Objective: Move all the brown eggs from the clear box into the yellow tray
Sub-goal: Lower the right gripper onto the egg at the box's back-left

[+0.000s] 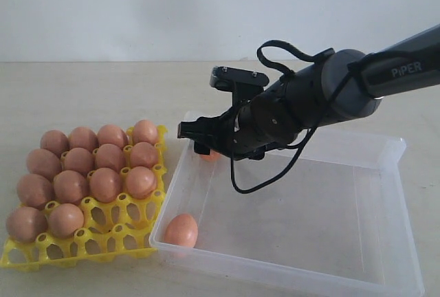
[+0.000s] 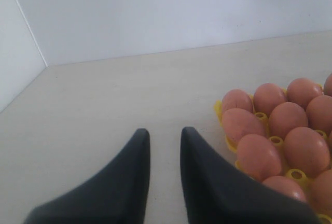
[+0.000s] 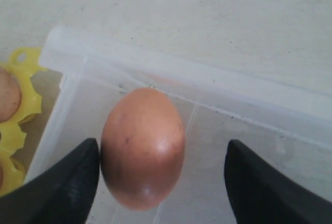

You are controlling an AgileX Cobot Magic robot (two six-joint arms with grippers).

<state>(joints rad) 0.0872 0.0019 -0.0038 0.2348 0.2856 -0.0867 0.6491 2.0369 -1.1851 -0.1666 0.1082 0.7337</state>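
Observation:
The yellow tray at the left holds several brown eggs. The clear box lies to its right. One egg rests in the box's near left corner. Another egg lies by the far left wall, between the fingers of my right gripper, which is open. It touches one finger, and a wide gap separates it from the other. In the exterior view that gripper hangs low over this egg. My left gripper hovers beside the tray, narrowly open and empty.
The box rim runs just beyond the egg, and a tray corner lies right outside it. A black cable loops down from the right arm into the box. A white wall stands behind the table.

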